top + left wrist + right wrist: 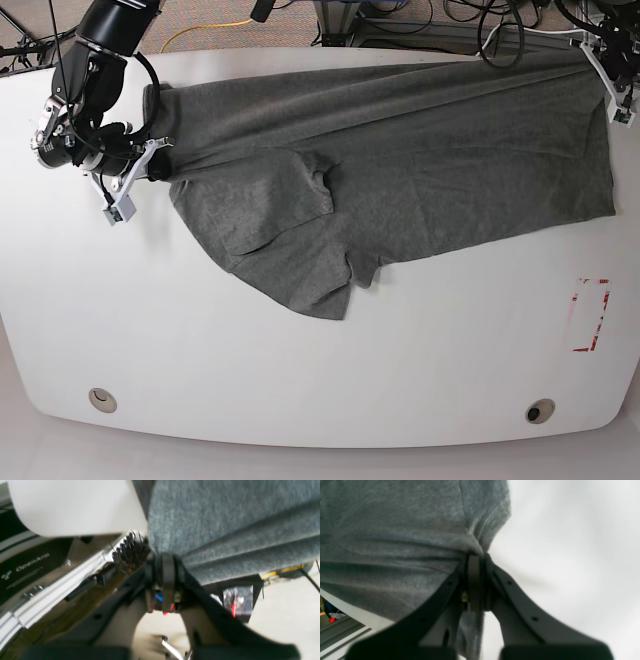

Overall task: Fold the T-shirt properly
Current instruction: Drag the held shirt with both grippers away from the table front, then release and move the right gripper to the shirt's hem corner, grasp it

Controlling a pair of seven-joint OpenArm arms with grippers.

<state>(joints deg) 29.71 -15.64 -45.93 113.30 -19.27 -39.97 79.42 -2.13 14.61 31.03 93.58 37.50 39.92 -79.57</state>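
1. Your right gripper [476, 557] pinches the T-shirt [400, 180] at nine o'clock.
2. Your left gripper [166, 555] pinches it at two o'clock.
3. The shirt stretches across the table [300, 370].
4. The left wrist view is blurry.

You've got a white table [300, 380] with rounded corners. Red-outlined rectangle mark [590, 315] sits near its right edge. Two round grommets in the front edge: one left [100, 400], one right [540, 411]. Behind the table you see carpet with a yellow cable [205, 28] and black cables [440, 20]. In the left wrist view, a black panel lettered "OpenArm" [32, 565] and an aluminium rail [50, 590], both blurred.
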